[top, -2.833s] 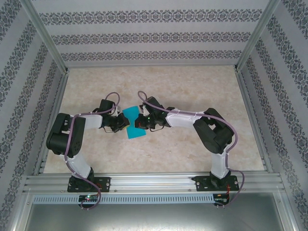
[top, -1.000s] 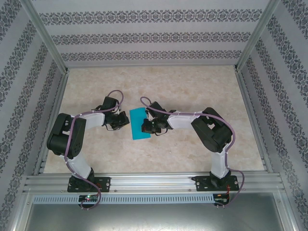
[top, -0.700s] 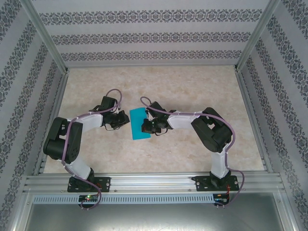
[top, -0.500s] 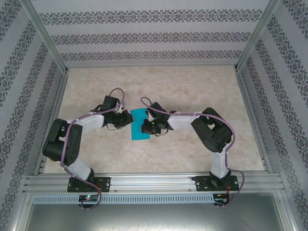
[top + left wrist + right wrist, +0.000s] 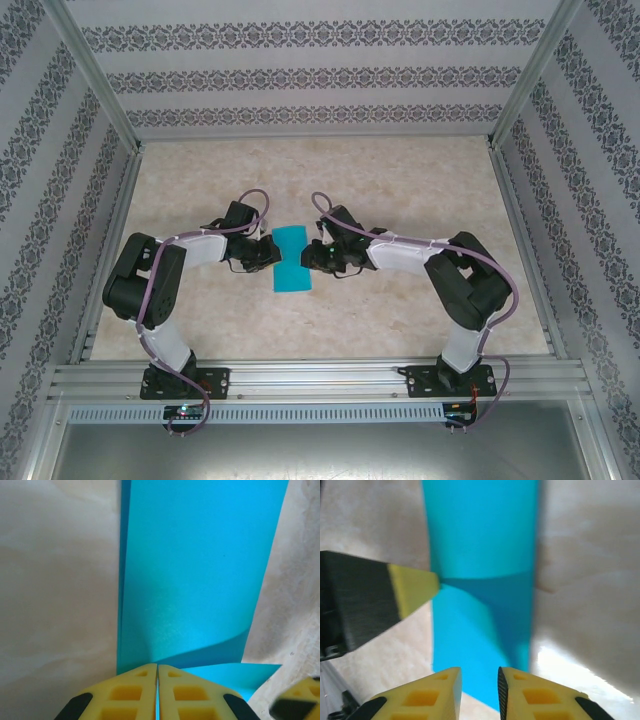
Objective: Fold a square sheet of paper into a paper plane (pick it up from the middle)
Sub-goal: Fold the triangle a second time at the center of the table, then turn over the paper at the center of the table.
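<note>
Square sheet of paper [image 5: 291,258]: teal, apparently doubled into a strip, lying at the centre of the top view on the marbled tabletop [image 5: 400,180]. Left gripper [image 5: 157,669] clenched on its mid-edge, probably to anchor the fold. Right gripper [image 5: 479,674] parted astride the opposite edge, gripping nothing.
</note>
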